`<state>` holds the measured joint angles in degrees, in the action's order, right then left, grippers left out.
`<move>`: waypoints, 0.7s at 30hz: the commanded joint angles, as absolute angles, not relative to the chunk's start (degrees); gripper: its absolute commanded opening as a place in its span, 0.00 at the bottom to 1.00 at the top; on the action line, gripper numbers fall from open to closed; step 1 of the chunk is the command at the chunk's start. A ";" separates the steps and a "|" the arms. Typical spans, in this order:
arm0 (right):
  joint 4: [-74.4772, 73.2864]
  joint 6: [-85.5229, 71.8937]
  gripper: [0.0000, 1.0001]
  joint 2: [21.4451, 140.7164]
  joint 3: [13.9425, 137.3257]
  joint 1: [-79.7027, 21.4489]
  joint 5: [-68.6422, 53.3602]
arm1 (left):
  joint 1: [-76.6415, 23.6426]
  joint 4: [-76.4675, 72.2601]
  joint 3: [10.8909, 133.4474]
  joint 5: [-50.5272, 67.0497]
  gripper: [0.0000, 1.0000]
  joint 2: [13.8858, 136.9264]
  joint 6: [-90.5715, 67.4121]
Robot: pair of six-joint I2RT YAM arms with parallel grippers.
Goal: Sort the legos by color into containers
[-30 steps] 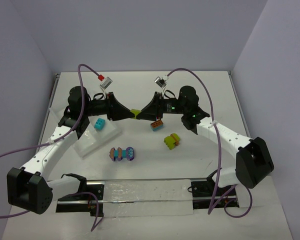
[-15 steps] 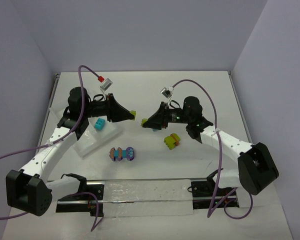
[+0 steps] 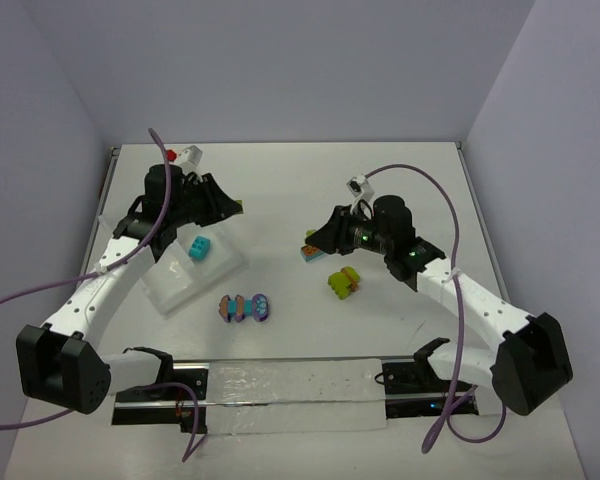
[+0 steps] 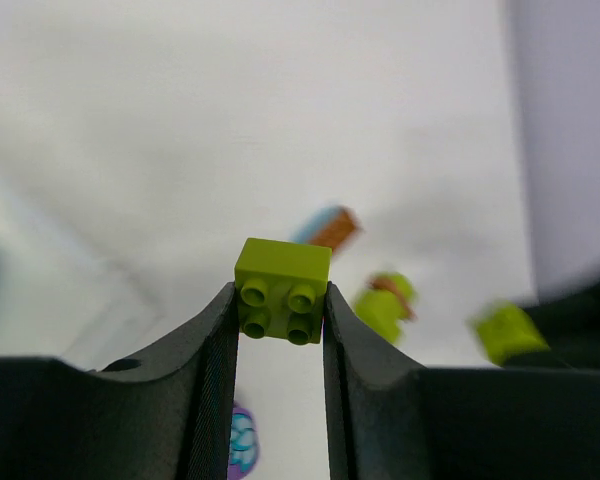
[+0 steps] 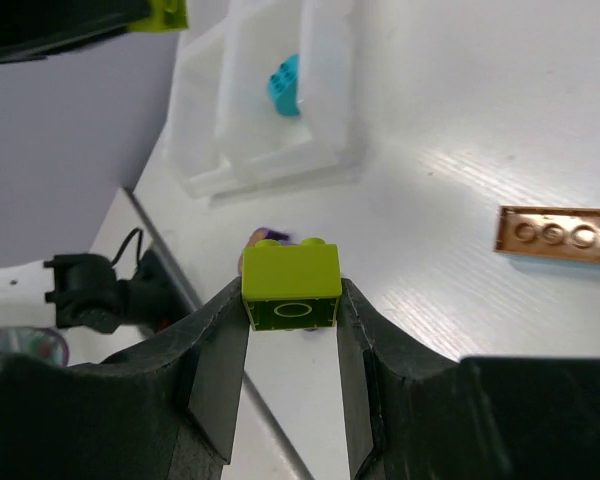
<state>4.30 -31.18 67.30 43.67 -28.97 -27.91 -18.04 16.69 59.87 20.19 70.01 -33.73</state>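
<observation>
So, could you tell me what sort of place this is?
Most likely a robotics lab test cell: a white table boxed in by plain walls, a left arm and right arm bolted at its near edge, and legos beside a white sorting tray.

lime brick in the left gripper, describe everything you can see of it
The lime brick is a small, glossy lime green plastic block with four round studs in a square, facing the left wrist camera. Nothing is snapped onto it. The left gripper pinches its two sides between dark fingers, holding it clear of the table; only the fingers touch it.
</observation>
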 commanded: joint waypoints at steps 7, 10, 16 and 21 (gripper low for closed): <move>-4.96 -27.31 0.00 57.72 46.94 -28.83 -13.93 | -17.58 29.07 59.40 -16.57 0.00 72.64 -41.97; -5.65 -27.25 0.00 57.72 47.20 -28.83 -14.04 | -17.33 30.46 59.40 -20.11 0.00 70.98 -42.41; -4.01 -28.42 0.00 59.27 46.78 -28.83 -16.15 | -14.46 38.81 59.44 -29.79 0.00 70.08 -46.56; -2.72 -28.98 0.00 60.14 46.48 -28.87 -17.62 | -10.73 41.60 56.82 -31.04 0.00 71.75 -51.57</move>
<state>-5.18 -28.82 59.66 44.66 -28.97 -16.38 -13.08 37.16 58.25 -26.62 71.26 -46.22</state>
